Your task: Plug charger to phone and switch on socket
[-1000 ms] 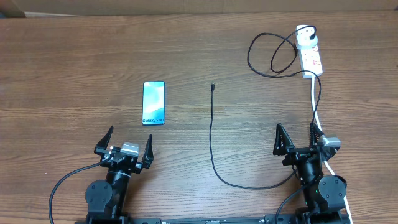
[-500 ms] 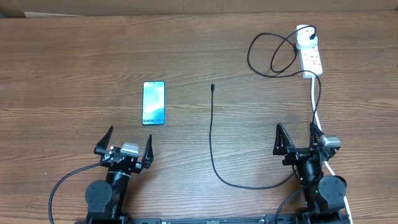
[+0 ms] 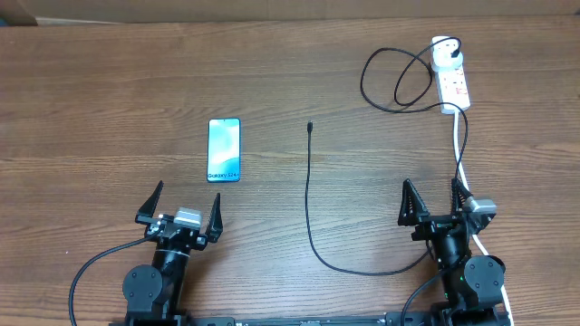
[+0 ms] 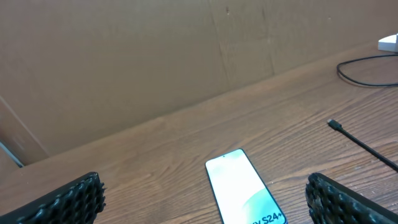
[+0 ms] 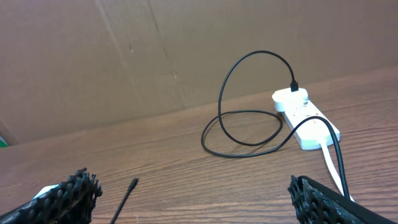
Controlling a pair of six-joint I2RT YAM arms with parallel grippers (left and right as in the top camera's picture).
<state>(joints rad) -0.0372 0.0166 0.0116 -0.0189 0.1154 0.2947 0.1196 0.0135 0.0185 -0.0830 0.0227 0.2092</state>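
The phone (image 3: 224, 150) lies flat on the table left of centre, its light blue screen up; it also shows in the left wrist view (image 4: 244, 188). The charger cable (image 3: 308, 208) runs from its black connector tip (image 3: 309, 126) down, curves right, then loops up to a round white plug (image 3: 444, 55) in the socket (image 3: 453, 81) at the far right. The tip also shows in the right wrist view (image 5: 132, 183). My left gripper (image 3: 181, 210) is open and empty, below the phone. My right gripper (image 3: 433, 202) is open and empty, below the socket.
A thicker white cord (image 3: 462, 154) runs from the socket down past my right gripper. A brown cardboard wall (image 4: 155, 56) stands along the table's far edge. The socket and cable loop show in the right wrist view (image 5: 308, 118).
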